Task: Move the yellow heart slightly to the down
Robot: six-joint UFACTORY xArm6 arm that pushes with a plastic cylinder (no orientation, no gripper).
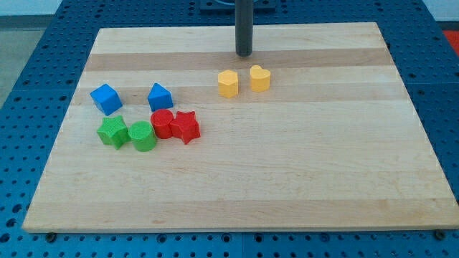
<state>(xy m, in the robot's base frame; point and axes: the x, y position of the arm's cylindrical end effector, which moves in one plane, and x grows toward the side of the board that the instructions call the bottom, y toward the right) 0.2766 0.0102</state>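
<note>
The yellow heart [259, 78] sits on the wooden board [301, 158], in the upper middle of the view. A yellow hexagon block [228, 83] stands just to its left, apart from it. My tip [244, 54] is at the view's top, a little above and slightly left of the yellow heart, between the two yellow blocks in line. It touches neither block.
At the view's left stand a blue cube [106, 99] and a second blue block [159, 96]. Below them lie a green star [112, 132], a green cylinder [143, 136], a red cylinder [163, 123] and a red star [186, 127], close together.
</note>
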